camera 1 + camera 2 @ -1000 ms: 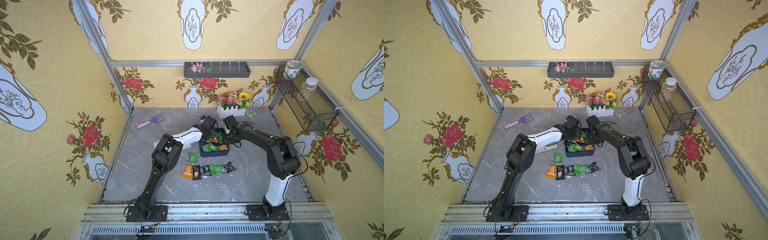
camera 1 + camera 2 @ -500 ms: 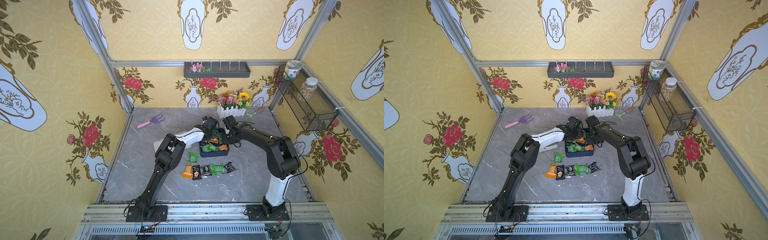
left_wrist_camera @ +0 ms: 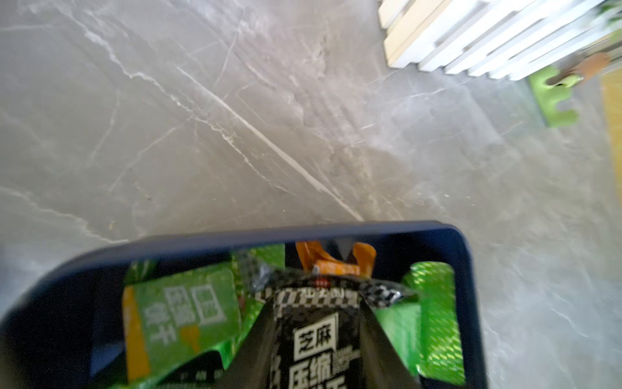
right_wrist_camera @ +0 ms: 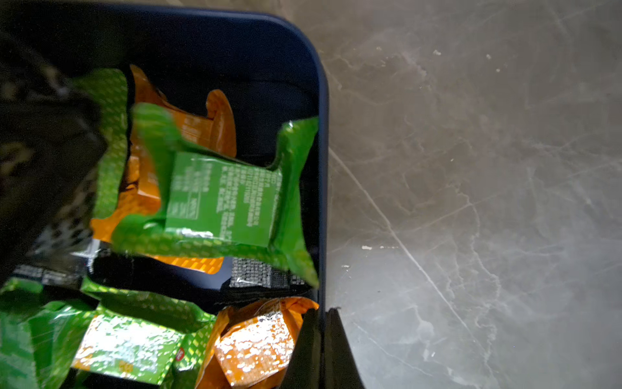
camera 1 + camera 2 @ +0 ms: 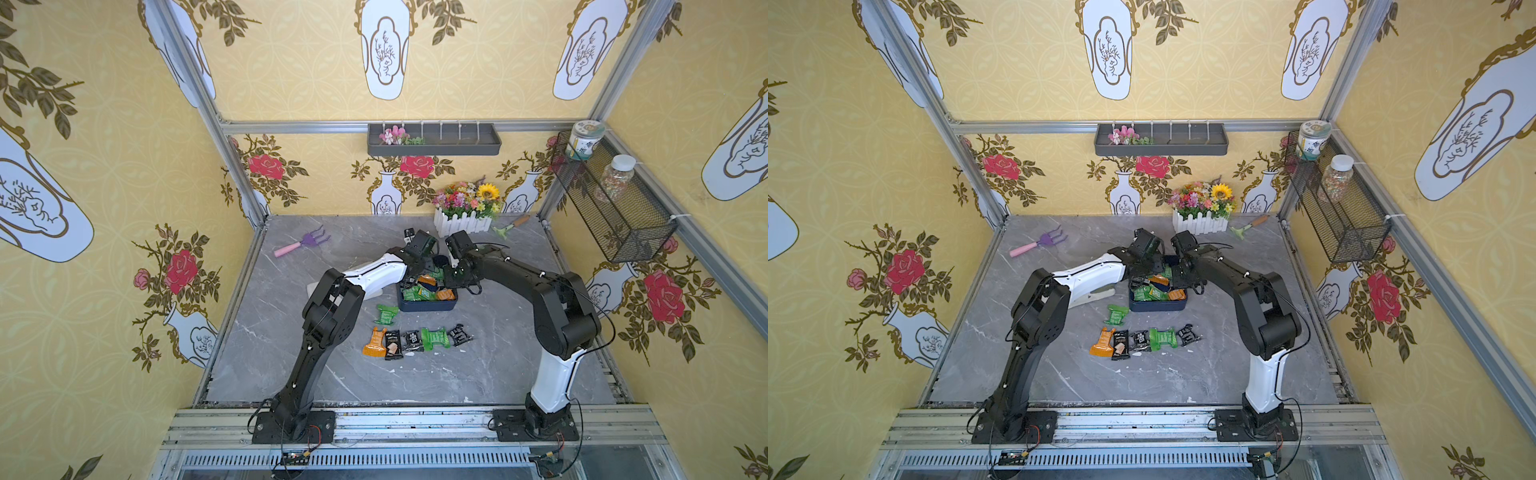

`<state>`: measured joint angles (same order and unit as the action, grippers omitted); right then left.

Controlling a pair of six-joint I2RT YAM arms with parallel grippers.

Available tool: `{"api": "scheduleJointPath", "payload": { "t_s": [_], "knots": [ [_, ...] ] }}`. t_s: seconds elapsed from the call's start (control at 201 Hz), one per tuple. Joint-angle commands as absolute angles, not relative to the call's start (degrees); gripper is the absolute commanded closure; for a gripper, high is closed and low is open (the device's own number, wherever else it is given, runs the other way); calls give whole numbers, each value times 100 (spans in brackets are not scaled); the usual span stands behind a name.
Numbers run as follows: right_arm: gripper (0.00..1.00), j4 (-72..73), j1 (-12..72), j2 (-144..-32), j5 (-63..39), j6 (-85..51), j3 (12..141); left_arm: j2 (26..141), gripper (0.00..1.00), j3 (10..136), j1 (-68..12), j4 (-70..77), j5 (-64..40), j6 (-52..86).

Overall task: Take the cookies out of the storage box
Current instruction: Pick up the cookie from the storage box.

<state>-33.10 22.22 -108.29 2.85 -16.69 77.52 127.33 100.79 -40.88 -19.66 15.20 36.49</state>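
Packet [image 3: 316, 340] between left pincer [image 3: 315, 303] jaws

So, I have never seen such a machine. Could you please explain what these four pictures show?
Two black-and-white robot arms stand at a grey marble table. Two pictures look down from above; the other two come from cameras on the wrists. The left arm has its jaws closed on a black foil cookie packet in the dark blue plastic storage box. The right arm pinches that box's wall between its jaws. Six cookie packets already lie outside on the table. A purple toy rake and a white flower planter sit behind.
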Motion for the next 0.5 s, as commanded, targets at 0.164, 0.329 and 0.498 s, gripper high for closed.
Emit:
{"api": "scheduleJointPath", "payload": {
  "t_s": [0.164,0.329,0.498],
  "knots": [
    [92,-3335,2227,-10804,255,-1677,7891,12357,79,9834,-4087,-1570,1433,3700],
    [93,-3417,2216,-10799,373,-1607,7904,12181,79,9680,-4087,-1546,1382,3716],
    [93,-3469,2154,-10766,495,-1514,7873,11784,79,9288,-4087,-1529,1419,3712]
  ]
}}
